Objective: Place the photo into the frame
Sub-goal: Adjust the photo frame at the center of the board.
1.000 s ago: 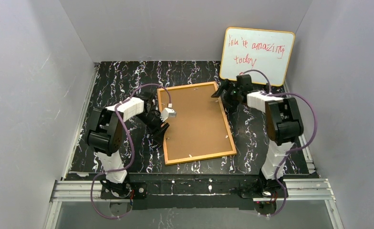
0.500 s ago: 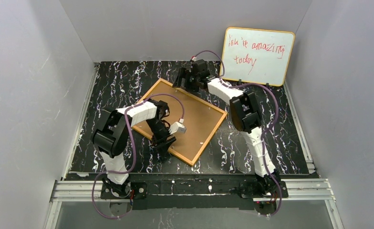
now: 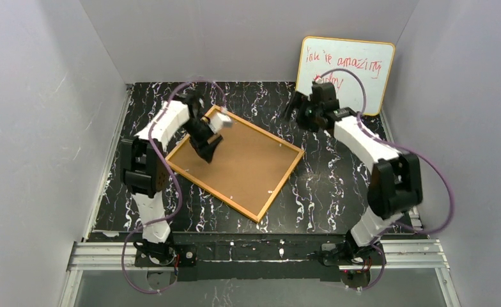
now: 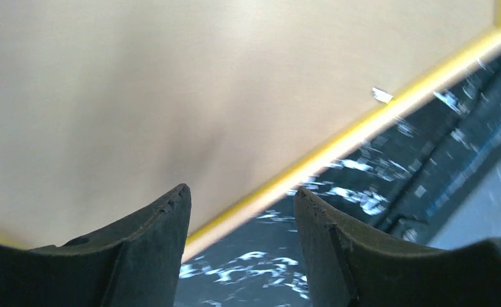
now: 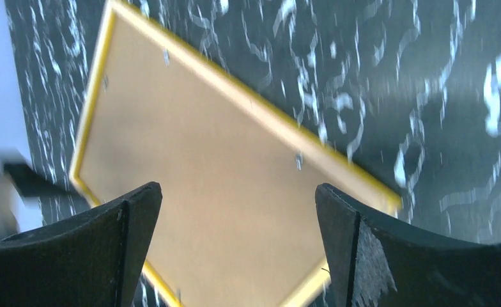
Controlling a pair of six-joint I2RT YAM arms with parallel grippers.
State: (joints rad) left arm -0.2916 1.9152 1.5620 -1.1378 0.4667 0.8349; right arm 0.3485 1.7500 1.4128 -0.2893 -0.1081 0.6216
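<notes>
Two pincers gape empty, the left gripper (image 4: pixel 241 194) part-open, the right gripper (image 5: pixel 238 192) wide, by a large yellow-rimmed rectangular frame (image 3: pixel 235 163) lying back-up.

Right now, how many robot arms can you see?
2. The left arm reaches over the frame's far left corner. The right arm reaches out near the whiteboard, clear of the frame. None seems hidden.

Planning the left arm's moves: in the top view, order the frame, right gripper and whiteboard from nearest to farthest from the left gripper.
1. frame, directly below the left gripper
2. right gripper, off to its right
3. whiteboard, at the back right
</notes>
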